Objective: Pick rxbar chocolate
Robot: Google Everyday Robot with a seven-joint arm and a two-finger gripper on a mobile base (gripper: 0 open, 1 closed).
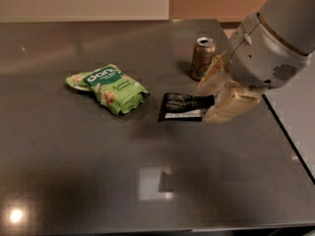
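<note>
The gripper (209,103) is clamped on the right end of the bar (183,107), held well off the worktop (74,171), so I'd say it's already lifted clear.

This is looking like an office break area or kitchenette. A dark polished counter (88,181) is reflecting ceiling lights. Over its right part the gripper (206,104) is gripping an rxbar chocolate (181,107), with a soda can (203,58) sitting just beyond the gripper and a green snack bag (115,88) lying to its left.
</note>
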